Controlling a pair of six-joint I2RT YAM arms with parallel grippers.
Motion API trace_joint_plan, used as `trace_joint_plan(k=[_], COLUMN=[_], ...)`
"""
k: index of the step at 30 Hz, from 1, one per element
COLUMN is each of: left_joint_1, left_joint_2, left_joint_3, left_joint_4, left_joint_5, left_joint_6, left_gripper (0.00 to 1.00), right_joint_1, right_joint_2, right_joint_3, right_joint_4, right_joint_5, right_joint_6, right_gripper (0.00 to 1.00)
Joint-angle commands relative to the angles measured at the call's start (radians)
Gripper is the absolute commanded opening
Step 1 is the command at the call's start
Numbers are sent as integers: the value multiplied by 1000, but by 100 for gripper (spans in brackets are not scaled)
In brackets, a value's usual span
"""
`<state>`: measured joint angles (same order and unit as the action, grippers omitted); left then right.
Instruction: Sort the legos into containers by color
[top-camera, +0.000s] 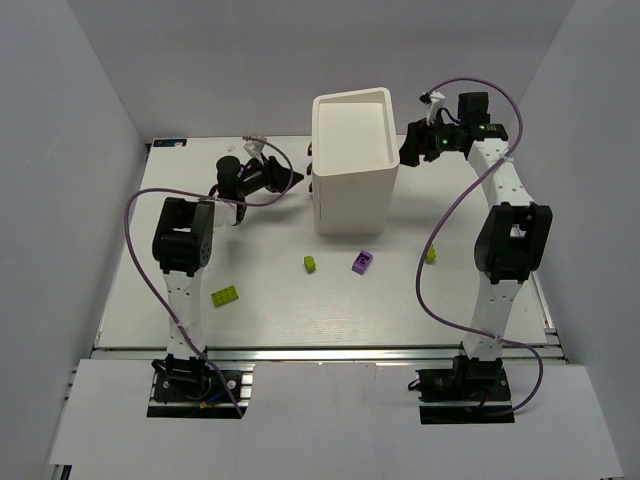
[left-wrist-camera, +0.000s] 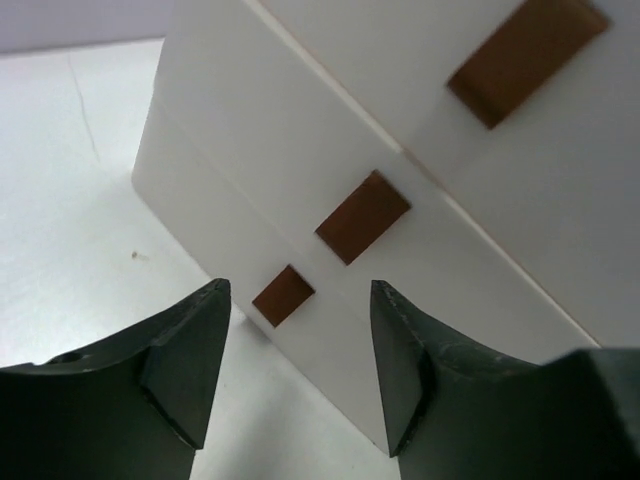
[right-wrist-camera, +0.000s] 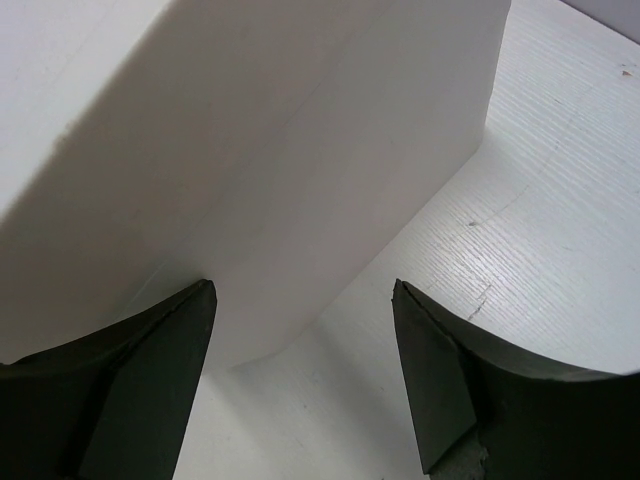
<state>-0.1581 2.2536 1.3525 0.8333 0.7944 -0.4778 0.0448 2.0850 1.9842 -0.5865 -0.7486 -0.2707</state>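
The tall white cabinet (top-camera: 355, 165) stands at the table's middle back. In the left wrist view its drawers (left-wrist-camera: 300, 130) are shut, with three reddish-brown knobs; the lowest knob (left-wrist-camera: 283, 295) sits between my fingers. My left gripper (top-camera: 299, 177) is open and empty just left of the cabinet (left-wrist-camera: 298, 290). My right gripper (top-camera: 408, 150) is open and empty at the cabinet's plain right wall (right-wrist-camera: 250, 150), jaws apart (right-wrist-camera: 303, 290). On the table lie a lime brick (top-camera: 226, 295), a small lime brick (top-camera: 311, 264), a purple brick (top-camera: 363, 262) and another small lime brick (top-camera: 431, 255). No dark green brick shows.
Grey walls enclose the table on three sides. Purple cables loop from both arms over the table's sides. The right arm's elbow (top-camera: 512, 240) stands over the table's right edge, near the small lime brick.
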Motion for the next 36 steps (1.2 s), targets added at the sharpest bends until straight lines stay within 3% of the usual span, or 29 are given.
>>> trace_joint_plan(k=[1,7,27,30,36], left_joint_1=[-6,-15,-52,-52,-52], left_joint_2=[-6,35,110,112,123], left_joint_3=[31,94,148,140,126], left_joint_4=[141,177,230,257,320], left_joint_5=[51,97,94,88,81], left_joint_6=[93,71,25,5,-53], left_gripper=[69,72,70,63,33], right_joint_1=[9,6,-2,-3,-3], right_joint_2=[-9,6,21,20,18], right_joint_3=[44,71,111,110,102], right_joint_4=[-22,-50,-76,-76,-76], right_joint_5=[-78,-75,-80,-80,-83], right_joint_6=[-15,-38,-41,-41,-36], right_gripper=[78,78,79,79,79])
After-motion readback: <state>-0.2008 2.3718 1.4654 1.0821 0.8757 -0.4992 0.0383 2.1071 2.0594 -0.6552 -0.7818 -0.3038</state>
